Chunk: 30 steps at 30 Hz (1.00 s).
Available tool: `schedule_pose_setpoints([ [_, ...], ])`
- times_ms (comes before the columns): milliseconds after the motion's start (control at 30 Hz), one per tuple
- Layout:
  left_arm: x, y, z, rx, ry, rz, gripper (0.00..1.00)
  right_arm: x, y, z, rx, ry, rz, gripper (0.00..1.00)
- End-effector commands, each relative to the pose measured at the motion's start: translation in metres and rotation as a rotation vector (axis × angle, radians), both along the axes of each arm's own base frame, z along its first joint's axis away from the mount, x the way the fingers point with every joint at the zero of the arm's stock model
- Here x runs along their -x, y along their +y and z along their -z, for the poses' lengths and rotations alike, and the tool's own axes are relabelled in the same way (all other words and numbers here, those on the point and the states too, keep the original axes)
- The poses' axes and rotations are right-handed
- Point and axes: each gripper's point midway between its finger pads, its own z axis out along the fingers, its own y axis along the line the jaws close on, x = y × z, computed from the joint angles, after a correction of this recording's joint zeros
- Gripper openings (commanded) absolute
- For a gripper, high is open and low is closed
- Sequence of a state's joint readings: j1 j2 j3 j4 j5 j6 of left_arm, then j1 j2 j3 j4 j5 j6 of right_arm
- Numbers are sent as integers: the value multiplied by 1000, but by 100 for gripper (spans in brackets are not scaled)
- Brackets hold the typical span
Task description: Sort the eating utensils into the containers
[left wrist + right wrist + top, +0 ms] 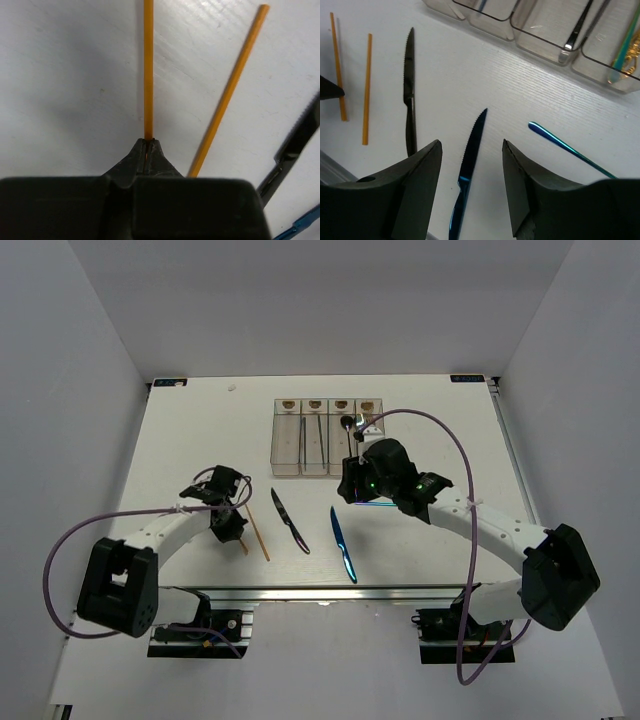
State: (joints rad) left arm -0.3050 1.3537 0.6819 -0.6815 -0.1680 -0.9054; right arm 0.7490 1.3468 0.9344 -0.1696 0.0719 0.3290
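Observation:
My left gripper [148, 141] is shut on the end of a tan chopstick [148, 70], low over the table; in the top view it [228, 527] is at the front left. A second chopstick [230, 90] lies beside it on the table [261, 534]. A black knife [288, 520] and a blue knife [343, 543] lie to the right. My right gripper [471, 144] is open above the blue knife [465, 185], empty. A teal-blue utensil handle [565, 145] lies by it. The four clear containers [328, 435] stand behind and hold thin dark sticks and cutlery.
The table's front edge runs just below the knives [300, 590]. Purple cables loop from both arms. White walls close in the table's sides and back. The right arm [480, 525] reaches in from the front right.

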Motion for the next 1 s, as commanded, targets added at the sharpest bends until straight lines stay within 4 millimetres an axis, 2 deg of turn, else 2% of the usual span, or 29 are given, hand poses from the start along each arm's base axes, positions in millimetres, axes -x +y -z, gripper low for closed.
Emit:
schedule_pose_setpoints([
  [0, -12, 9, -27, -40, -126, 16, 0, 4, 20, -21, -112, -34, -78, 57],
  [67, -20, 6, -47, -21, -210, 46, 0, 9, 27, -23, -151, -19, -105, 60],
  [200, -24, 2, -67, 7, -290, 80, 0, 11, 35, -26, -202, -2, -117, 61],
  [300, -36, -22, -83, 112, -388, 190, 0, 6, 38, -37, -256, -10, -75, 62],
  [367, -45, -36, -96, 155, -437, 265, 0, 0, 27, -39, -262, -24, 13, 63],
  [400, -55, -39, -111, 159, -479, 281, 0, -2, 19, -50, -275, -55, 51, 65],
  [500, -79, -45, -136, 139, -560, 325, 0, -6, -4, -53, -256, -67, 155, 78],
  [533, -92, -49, -156, 133, -616, 345, 0, -8, -14, -61, -261, -87, 188, 83],
  [600, -113, -53, -166, 102, -635, 360, 0, -6, -26, -62, -245, -86, 215, 84],
  [633, -128, -58, -190, 93, -688, 383, 0, -7, -31, -63, -237, -92, 232, 84],
  [667, -138, -63, -197, 90, -707, 404, 0, -5, -35, -60, -221, -86, 238, 84],
  [700, -149, -72, -188, 95, -675, 437, 0, -5, -39, -63, -221, -93, 246, 84],
  [733, -162, -85, -209, 91, -725, 497, 0, -6, -43, -64, -214, -98, 257, 84],
  [767, -170, -92, -212, 83, -726, 526, 0, -5, -46, -62, -203, -94, 262, 84],
  [800, -182, -102, -196, 68, -683, 555, 0, -6, -49, -63, -199, -100, 268, 84],
  [833, -190, -109, -195, 45, -682, 594, 0, -6, -52, -62, -193, -102, 273, 84],
  [867, -201, -123, -211, 40, -712, 619, 0, -6, -53, -61, -190, -100, 276, 85],
  [900, -209, -131, -210, 29, -707, 637, 0, -7, -56, -60, -184, -100, 284, 86],
  [933, -218, -142, -189, 9, -662, 667, 0, -7, -58, -59, -179, -99, 287, 86],
  [967, -230, -149, -201, 8, -688, 671, 0, -7, -60, -58, -175, -96, 290, 85],
])
